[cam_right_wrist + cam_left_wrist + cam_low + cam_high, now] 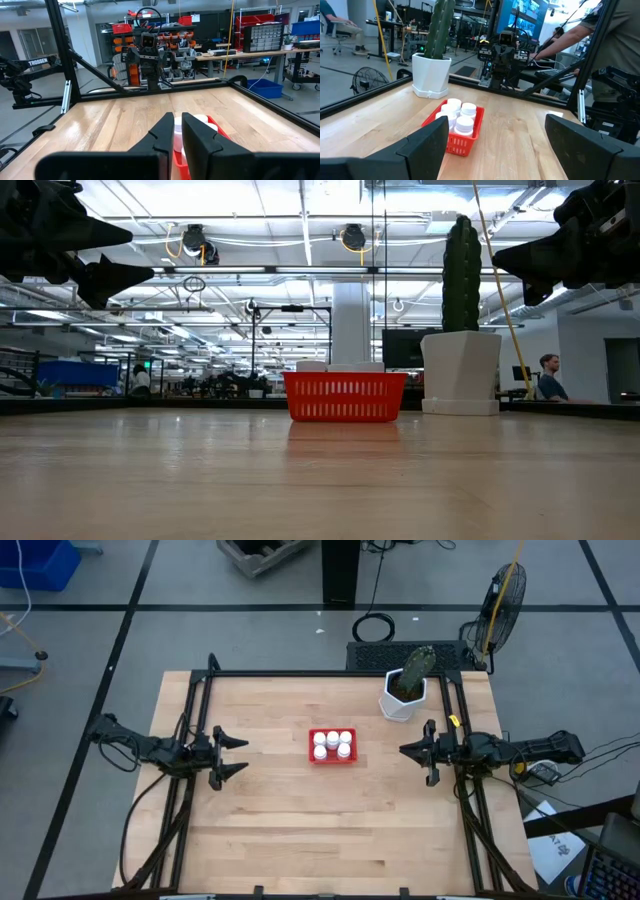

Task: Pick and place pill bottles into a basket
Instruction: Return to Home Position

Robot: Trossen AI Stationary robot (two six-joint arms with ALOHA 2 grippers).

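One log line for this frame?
left gripper open, empty, left of basket | right gripper shut, empty, right of basket | pill bottles upright in basket

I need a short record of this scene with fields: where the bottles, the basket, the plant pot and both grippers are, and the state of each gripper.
pill bottles: upright inside the basket, white caps up
basket: red, near the middle of the table
planter pot: white, holds a cactus, on the right-arm side of the basket, apart from it
left gripper: open, empty, raised above the table
right gripper: shut, empty, raised above the table
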